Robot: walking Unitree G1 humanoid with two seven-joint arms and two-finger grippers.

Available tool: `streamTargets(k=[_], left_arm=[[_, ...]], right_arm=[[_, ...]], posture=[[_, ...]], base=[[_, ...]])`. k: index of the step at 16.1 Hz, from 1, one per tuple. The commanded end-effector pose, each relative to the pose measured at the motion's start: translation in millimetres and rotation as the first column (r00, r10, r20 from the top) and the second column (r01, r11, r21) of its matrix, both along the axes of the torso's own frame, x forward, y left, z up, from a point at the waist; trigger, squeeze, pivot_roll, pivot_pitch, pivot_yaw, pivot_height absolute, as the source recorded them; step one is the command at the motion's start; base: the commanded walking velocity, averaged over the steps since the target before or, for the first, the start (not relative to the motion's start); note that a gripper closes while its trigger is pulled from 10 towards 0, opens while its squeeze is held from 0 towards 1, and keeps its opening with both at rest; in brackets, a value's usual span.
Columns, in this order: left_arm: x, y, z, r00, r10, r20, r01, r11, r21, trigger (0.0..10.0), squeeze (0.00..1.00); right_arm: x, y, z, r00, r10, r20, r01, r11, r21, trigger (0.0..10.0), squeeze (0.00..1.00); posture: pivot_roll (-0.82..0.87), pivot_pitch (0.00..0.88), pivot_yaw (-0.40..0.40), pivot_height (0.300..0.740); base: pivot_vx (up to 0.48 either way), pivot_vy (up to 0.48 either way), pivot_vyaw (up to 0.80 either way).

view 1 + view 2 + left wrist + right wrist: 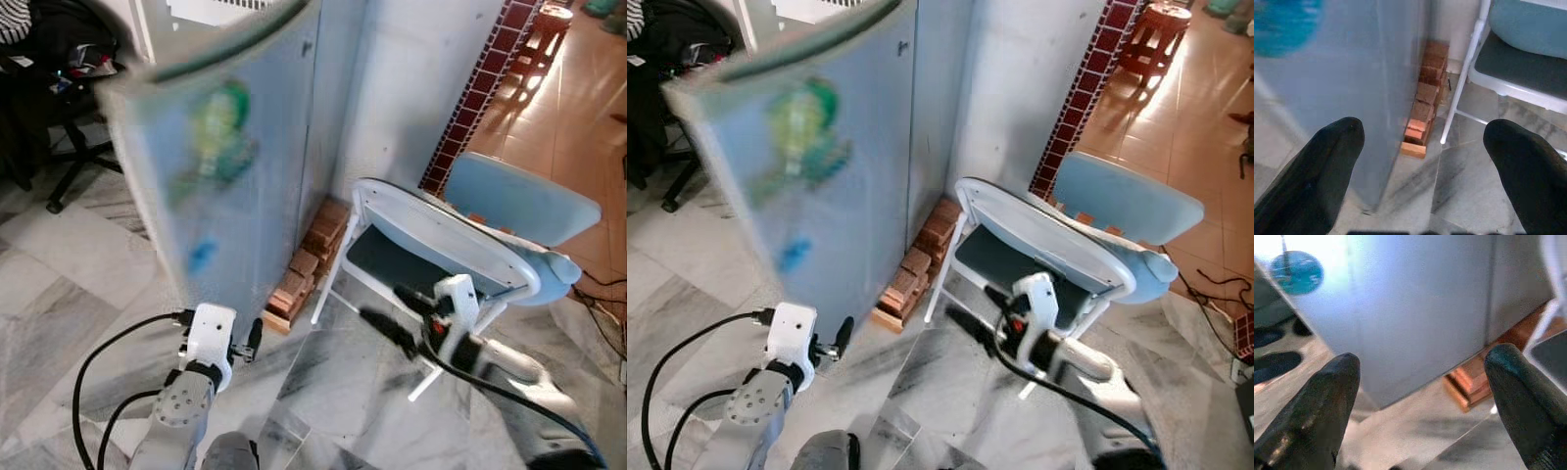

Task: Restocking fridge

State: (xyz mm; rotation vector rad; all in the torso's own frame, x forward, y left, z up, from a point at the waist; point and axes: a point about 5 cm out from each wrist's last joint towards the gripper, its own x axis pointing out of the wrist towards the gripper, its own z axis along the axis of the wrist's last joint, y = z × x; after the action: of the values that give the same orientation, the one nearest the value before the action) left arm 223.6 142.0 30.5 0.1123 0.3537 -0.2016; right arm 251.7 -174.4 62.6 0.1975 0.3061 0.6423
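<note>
Standing before the robot is the fridge (pixel 225 166), a tall pale grey-blue cabinet with a smooth matt face, its door blurred in both head views. Green and blue stickers on the door (pixel 803 132) are smearing into soft blobs, so what they picture cannot be made out. A stack of reddish-brown wooden blocks (pixel 304 264) is sitting on the floor, pressed against the fridge's lower side. Just beside the blocks, a folding chair (pixel 441 240) with thin white tubular legs, a dark flat seat and a pale blue moulded back is standing against the white wall.

The left gripper (pixel 253 338) is hovering low, near the fridge's bottom corner; in its wrist view, its rounded black fingers (pixel 1322 166) are standing wide apart with nothing between them. The right gripper (pixel 970 308) is hanging in front of the chair, its fingers (pixel 1327 401) likewise spread and holding nothing.

The floor (pixel 333 382) is glossy grey-veined marble tile, giving way to orange tile (pixel 578 117) past a dark red mosaic border. An office chair (pixel 69 147) with dark clutter on it is being cut off by the picture's upper left edge.
</note>
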Motion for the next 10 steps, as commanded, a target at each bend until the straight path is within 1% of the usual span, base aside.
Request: streamTargets(k=[1, 2, 3, 4, 5, 6, 8, 10], left_arm=[[1.7, 3.1, -0.3, 1.0, 0.023, 0.009, -0.023, 1.0, 0.0, 10.0, 0.0], [4.8, 7.4, 0.6, 0.999, 0.04, 0.02, -0.04, 0.999, 0.006, 10.0, 0.0], [6.9, 7.8, 3.3, 0.999, 0.032, 0.043, -0.032, 0.999, 0.004, 10.0, 0.0], [13.6, 9.6, 10.4, 0.995, 0.015, 0.095, -0.016, 1.0, 0.012, 10.0, 0.0], [18.4, 12.5, 14.0, 0.993, 0.021, 0.114, -0.023, 1.0, 0.018, 10.0, 0.0], [24.2, 19.0, 18.2, 0.991, 0.048, 0.127, -0.051, 0.998, 0.02, 10.0, 0.0], [32.6, 28.1, 24.9, 0.986, 0.066, 0.156, -0.071, 0.997, 0.029, 10.0, 0.0], [34.5, 32.1, 27.5, 0.983, 0.069, 0.171, -0.077, 0.996, 0.04, 10.0, 0.0]], right_arm=[[2.6, -2.0, 0.4, 0.996, -0.083, 0.024, 0.083, 0.997, -0.003, 10.0, 0.0], [2.2, 4.8, -0.6, 0.985, -0.161, 0.057, 0.161, 0.987, 0.006, 10.0, 0.0], [3.0, 5.2, -1.5, 0.975, -0.21, 0.07, 0.211, 0.977, -0.011, 10.0, 0.0], [5.7, 2.4, -2.6, 0.941, -0.32, 0.107, 0.325, 0.945, -0.039, 10.0, 0.0], [7.1, -1.4, -3.1, 0.914, -0.384, 0.129, 0.393, 0.918, -0.053, 10.0, 0.0], [7.4, -7.0, -4.5, 0.881, -0.453, 0.137, 0.464, 0.884, -0.062, 10.0, 0.0], [7.5, -13.6, -2.5, 0.821, -0.538, 0.193, 0.562, 0.822, -0.098, 10.0, 0.0], [9.7, -17.6, 2.6, 0.776, -0.589, 0.226, 0.618, 0.781, -0.086, 10.0, 0.0]], posture=[[0.12, 0.027, -0.082, 0.74], [0.11, 0.025, -0.079, 0.74], [0.11, 0.024, -0.078, 0.74], [0.11, 0.025, -0.077, 0.74], [0.11, 0.025, -0.077, 0.74], [0.12, 0.024, -0.075, 0.74], [0.1, 0.029, -0.058, 0.74], [0.09, 0.033, -0.039, 0.74]], base=[[0.0, 0.0, 0.0], [0.0, 0.24, 0.0], [0.0, 0.259, 0.0], [0.0, 0.251, 0.0], [0.0, 0.247, 0.0], [0.0, 0.247, 0.0], [0.0, 0.336, 0.0], [0.0, 0.427, 0.0]])
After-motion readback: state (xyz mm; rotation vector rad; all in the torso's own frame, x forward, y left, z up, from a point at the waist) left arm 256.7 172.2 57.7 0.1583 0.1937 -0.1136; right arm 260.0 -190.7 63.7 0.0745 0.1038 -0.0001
